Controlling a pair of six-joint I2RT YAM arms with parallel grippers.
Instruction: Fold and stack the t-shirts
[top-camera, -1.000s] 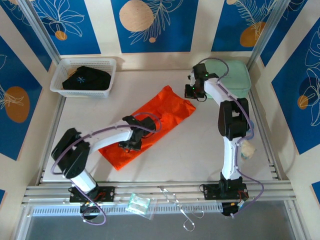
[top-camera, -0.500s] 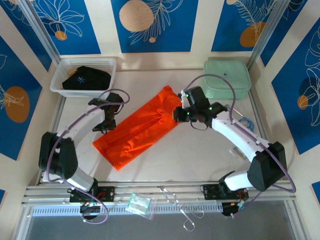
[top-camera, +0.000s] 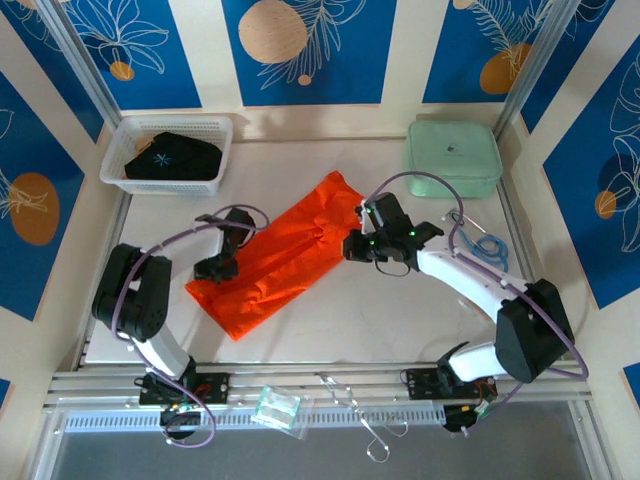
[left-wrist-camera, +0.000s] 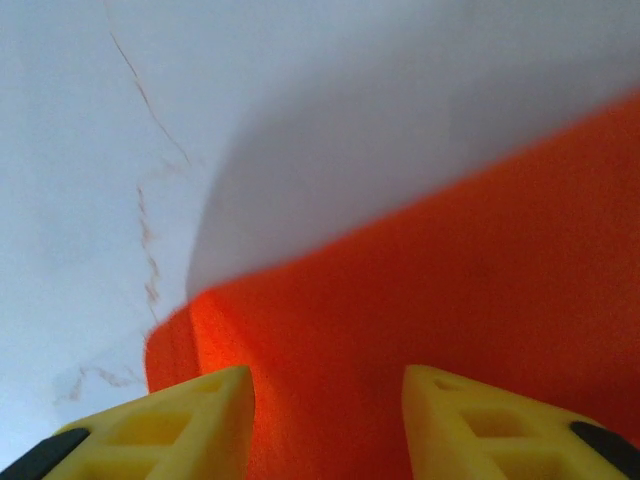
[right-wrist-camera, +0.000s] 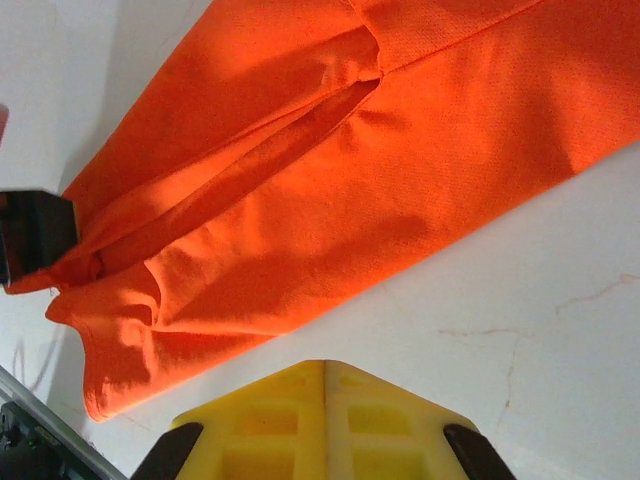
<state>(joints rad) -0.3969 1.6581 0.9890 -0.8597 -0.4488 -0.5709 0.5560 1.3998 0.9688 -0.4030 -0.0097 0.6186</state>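
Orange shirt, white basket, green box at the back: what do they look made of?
Orange shirt: soft knit cloth, matte, maybe a sports mesh; fine dimpled weave and limp folds show in the right wrist view. White basket: looks like moulded plastic, with perforated lattice walls. Green box: probably plastic, pale translucent, smooth with rounded corners; hard to be sure.

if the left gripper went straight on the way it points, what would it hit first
Probably the orange t-shirt: its edge lies straight ahead of the left gripper, with white table beyond, though depth is unclear.
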